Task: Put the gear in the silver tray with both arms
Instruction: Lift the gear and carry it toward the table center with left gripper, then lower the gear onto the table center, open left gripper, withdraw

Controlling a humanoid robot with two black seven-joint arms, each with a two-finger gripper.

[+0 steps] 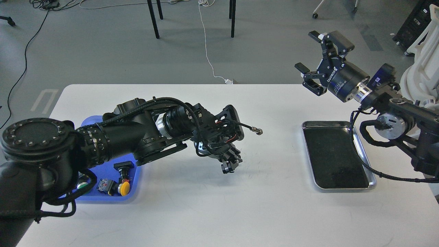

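Observation:
The silver tray (325, 122) with its black liner lies at the right of the white table and holds nothing. My right gripper (308, 51) is open and empty. It is raised high beyond the table's far edge, up and left of the tray's far end. My left gripper (229, 165) points down over the middle of the table, well left of the tray. It looks small and dark, so I cannot tell whether its fingers hold anything. I cannot make out a gear; my left arm covers much of the blue tray.
A blue plastic tray (135, 178) at the left holds a yellow push button (124, 188), a black switch part (122, 166) and other small parts. A cable plug (255, 130) sticks out from my left wrist. Bare table lies between my left gripper and the silver tray.

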